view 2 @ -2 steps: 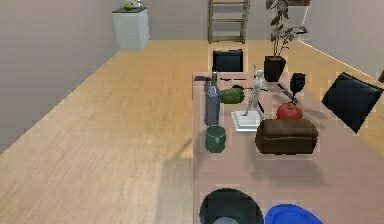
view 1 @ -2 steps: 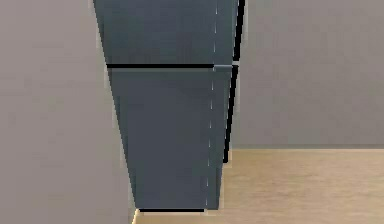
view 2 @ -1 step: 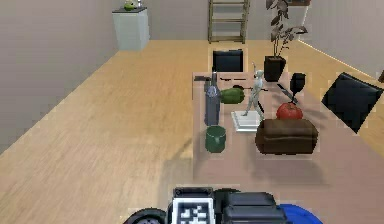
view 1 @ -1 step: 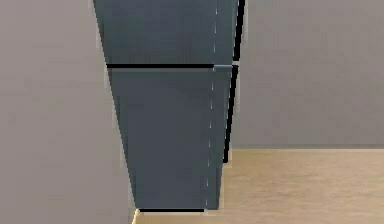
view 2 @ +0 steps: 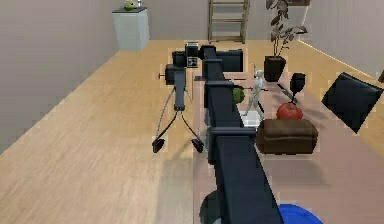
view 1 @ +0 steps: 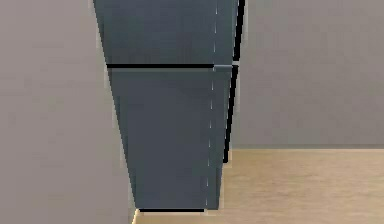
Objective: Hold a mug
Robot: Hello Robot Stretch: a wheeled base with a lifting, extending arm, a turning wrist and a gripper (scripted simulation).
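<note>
In the arm side view my arm [view 2: 225,130] runs up the middle as a dark bar along the left edge of a brown tabletop [view 2: 335,175]. My gripper [view 2: 178,146] hangs left of the arm's far end, its thin fingers [view 2: 158,143] over bare wooden floor, and it holds nothing. On the table beside the arm stand a small white upright object [view 2: 258,90], a green blob [view 2: 238,95], a red round fruit [view 2: 290,112], a dark brown loaf [view 2: 287,137] and a dark stemmed cup [view 2: 298,84].
A tall dark grey fridge [view 1: 170,110] stands close ahead between grey walls. On the table's far end is a potted plant [view 2: 275,62], with a dark chair back [view 2: 352,100] at the right. A white cabinet [view 2: 131,30] and a ladder shelf [view 2: 228,20] stand at the far wall. Open wood floor [view 2: 90,140] lies on the left.
</note>
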